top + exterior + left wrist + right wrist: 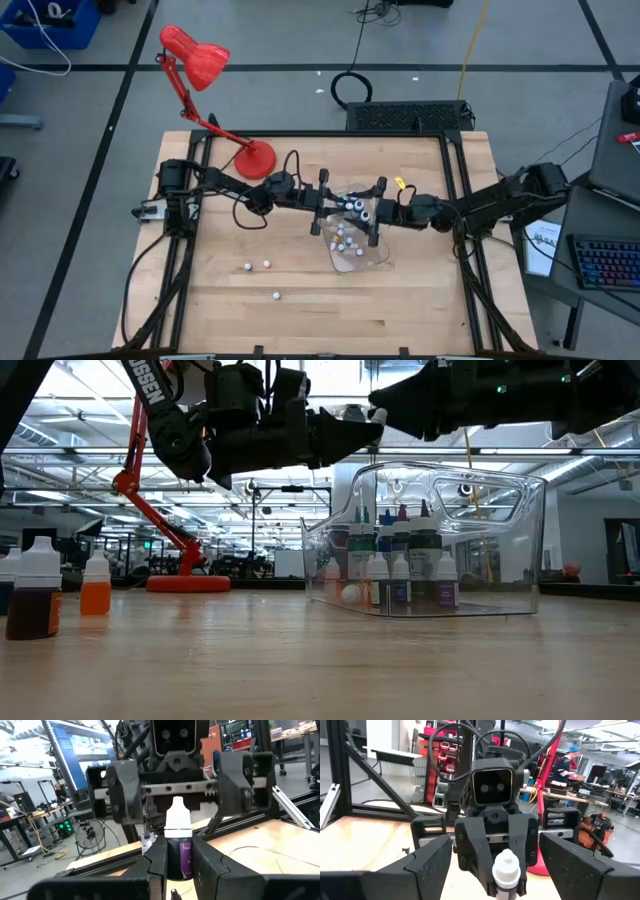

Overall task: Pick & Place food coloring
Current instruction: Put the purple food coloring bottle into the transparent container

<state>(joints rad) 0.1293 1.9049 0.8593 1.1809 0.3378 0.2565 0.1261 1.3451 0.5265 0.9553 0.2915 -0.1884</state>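
My left gripper (335, 203) hovers level above the clear tray (375, 262), shut on a little food coloring bottle (178, 852) with dark purple liquid and a white cap. My right gripper (368, 208) faces it from the table's right, open. Its two fingers (122, 790) stand wide on either side of the bottle without touching it. More food coloring bottles (400, 565) stand upright inside the tray. Three loose ones (266, 264) rest on the wood nearer the front left. My left gripper pinches the bottle's body (186, 862) between its two fingers, one on each side, below the white cap (177, 815). The fingers come in level from the table's left. The bottle sits roughly upright, cap up, lifted clear above the tray.
A red desk lamp (205, 60) stands at the table's far left, its base (255, 158) behind my left arm. In the low view a brown bottle (33, 595) and an orange bottle (95, 585) stand near the front left. Bare wood lies along the near edge.
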